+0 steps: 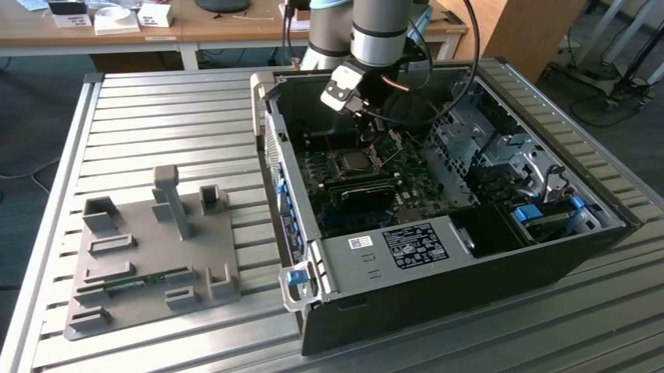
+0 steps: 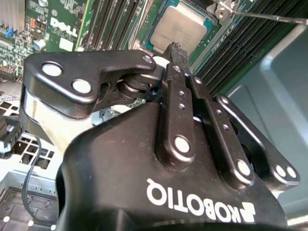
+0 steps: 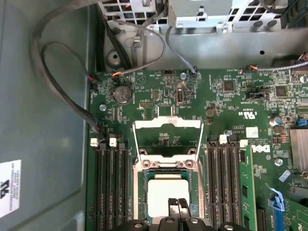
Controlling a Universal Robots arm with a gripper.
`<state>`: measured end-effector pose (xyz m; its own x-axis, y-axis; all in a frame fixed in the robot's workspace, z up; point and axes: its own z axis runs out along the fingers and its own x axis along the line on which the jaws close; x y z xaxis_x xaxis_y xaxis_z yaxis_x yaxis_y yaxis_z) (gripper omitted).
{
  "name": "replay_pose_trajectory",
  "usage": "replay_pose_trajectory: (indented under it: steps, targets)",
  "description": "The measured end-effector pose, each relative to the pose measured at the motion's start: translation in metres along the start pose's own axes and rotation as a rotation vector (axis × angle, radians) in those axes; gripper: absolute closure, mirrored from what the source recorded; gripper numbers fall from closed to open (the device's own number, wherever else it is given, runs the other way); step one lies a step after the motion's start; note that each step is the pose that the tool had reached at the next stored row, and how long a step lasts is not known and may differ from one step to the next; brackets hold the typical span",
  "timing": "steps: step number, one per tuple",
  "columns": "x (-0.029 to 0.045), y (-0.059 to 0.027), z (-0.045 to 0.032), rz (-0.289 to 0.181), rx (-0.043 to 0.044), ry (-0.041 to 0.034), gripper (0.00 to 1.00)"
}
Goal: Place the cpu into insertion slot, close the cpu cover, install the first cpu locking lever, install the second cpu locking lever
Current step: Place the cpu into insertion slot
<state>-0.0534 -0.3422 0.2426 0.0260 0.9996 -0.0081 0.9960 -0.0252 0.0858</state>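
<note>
The cpu [image 3: 166, 188], a silvery square chip, lies flat in the insertion slot [image 3: 142, 179] on the green motherboard; the exterior view also has the cpu [image 1: 356, 161] there. The cpu cover [image 3: 167, 125], a silver frame with a window, stands raised at the socket's far edge. My gripper [image 3: 177, 206] hangs just over the chip's near edge with its two black fingers pressed together, nothing between them. In the second wrist view the fingertip [image 2: 174, 48] points at the cpu [image 2: 179, 29]. A thin metal lever rod [image 2: 269, 18] sticks out beside the socket.
Black memory slots [image 3: 108, 187] flank the socket on both sides. Cables [image 3: 62, 96] run along the case wall, and drive cages [image 1: 487, 148] fill the case's right side in the exterior view. Outside the case, a grey fixture plate [image 1: 155, 256] holds a green memory stick [image 1: 135, 281].
</note>
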Motion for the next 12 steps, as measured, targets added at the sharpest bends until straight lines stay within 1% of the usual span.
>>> replay_pose_trajectory:
  steps: [6,11,12]
  targets:
    - [0.0000,-0.0018,0.0055,0.000,0.0003,-0.0059,0.89]
    - [0.0000,-0.0018,0.0056,-0.001,0.0003,-0.0063,0.89]
    - [0.0001,-0.0018,0.0058,-0.001,0.0033,-0.0061,0.89]
